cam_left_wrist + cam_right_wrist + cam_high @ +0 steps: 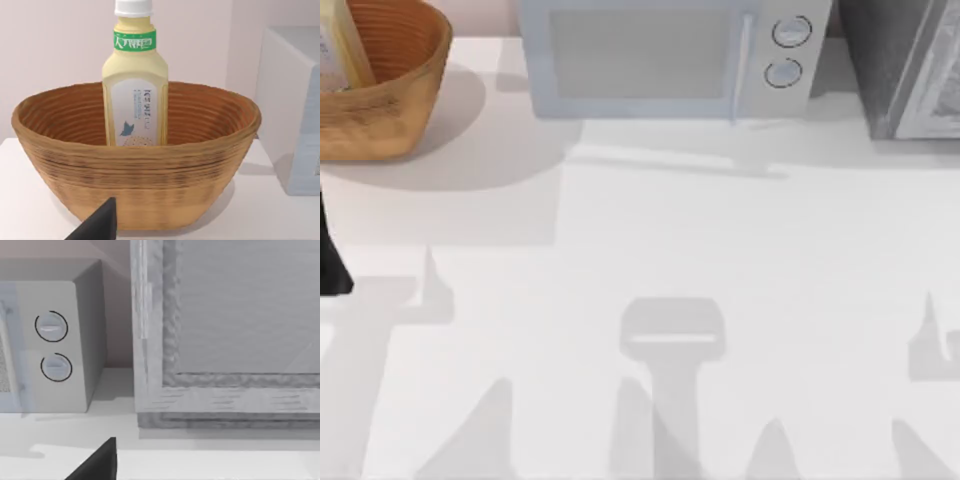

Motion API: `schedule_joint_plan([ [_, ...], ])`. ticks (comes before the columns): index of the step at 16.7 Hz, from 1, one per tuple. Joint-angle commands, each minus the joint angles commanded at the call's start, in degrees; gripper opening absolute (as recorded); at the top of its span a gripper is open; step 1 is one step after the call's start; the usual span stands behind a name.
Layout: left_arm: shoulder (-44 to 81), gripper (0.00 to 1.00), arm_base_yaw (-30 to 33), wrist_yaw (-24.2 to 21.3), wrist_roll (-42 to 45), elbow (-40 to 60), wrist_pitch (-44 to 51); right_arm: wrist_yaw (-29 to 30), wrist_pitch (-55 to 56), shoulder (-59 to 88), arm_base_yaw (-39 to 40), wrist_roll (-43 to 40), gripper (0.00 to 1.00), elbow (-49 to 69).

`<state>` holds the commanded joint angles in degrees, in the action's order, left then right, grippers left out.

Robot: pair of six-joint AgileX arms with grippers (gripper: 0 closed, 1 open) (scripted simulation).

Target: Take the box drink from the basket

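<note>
Ahead of our left gripper [100,225], whose jaw state we cannot tell, the basket [135,180] holds the box drink [135,95] on the white table [720,300] beside a microwave [660,55].

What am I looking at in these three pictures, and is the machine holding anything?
A simulated two-armed robot at a white table. One picture looks down from above; the other two come from cameras on each arm's wrist. At the table's far left stands a woven basket with a pale-yellow box drink upright inside it. Along the back are a microwave and a grey cabinet. The left pincer faces the basket, apart from it; the right pincer faces the cabinet. Nothing is held.
</note>
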<state>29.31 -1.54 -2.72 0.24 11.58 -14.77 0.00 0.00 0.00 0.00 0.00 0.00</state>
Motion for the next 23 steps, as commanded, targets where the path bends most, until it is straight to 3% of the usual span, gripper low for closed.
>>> schedule_joint_plan([
  [14,72.3,1.0,-5.04,-5.42,-0.09,33.88,-41.67,0.0,0.0,0.0,0.0,0.0,1.0,0.0],
  [19,87.34,1.0,-5.82,-6.71,0.32,40.26,-49.61,0.0,0.0,0.0,0.0,0.0,1.0,0.0],
  [23,90.02,1.0,-5.94,-6.96,0.45,41.37,-50.99,0.0,0.0,0.0,0.0,0.0,1.0,0.0],
])
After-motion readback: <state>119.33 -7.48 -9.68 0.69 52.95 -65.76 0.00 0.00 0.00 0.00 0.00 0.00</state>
